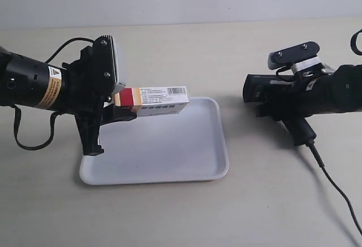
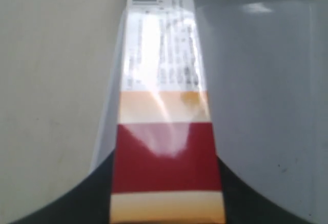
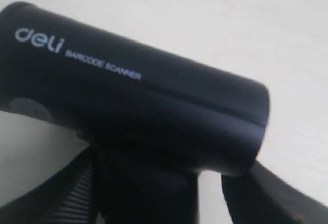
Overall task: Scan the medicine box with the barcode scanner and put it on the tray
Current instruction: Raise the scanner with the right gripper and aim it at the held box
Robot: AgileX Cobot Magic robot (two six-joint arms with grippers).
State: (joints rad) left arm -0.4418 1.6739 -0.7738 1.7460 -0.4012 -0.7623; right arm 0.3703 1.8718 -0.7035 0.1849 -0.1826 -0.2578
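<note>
My left gripper (image 1: 120, 103) is shut on the dark red and tan end of the medicine box (image 1: 151, 100). It holds the white carton level above the tray (image 1: 186, 151), barcode side up. In the left wrist view the medicine box (image 2: 164, 101) runs away from the camera over the tray (image 2: 261, 80). My right gripper (image 1: 283, 108) is shut on the handle of the black barcode scanner (image 1: 263, 91), whose head faces the box across a gap. Up close, the barcode scanner (image 3: 133, 101) fills the right wrist view with its printed head.
The scanner's black cable (image 1: 334, 187) trails across the beige tabletop (image 1: 271, 202) toward the front right corner. A cable loop (image 1: 34, 137) hangs from the arm at the exterior view's left.
</note>
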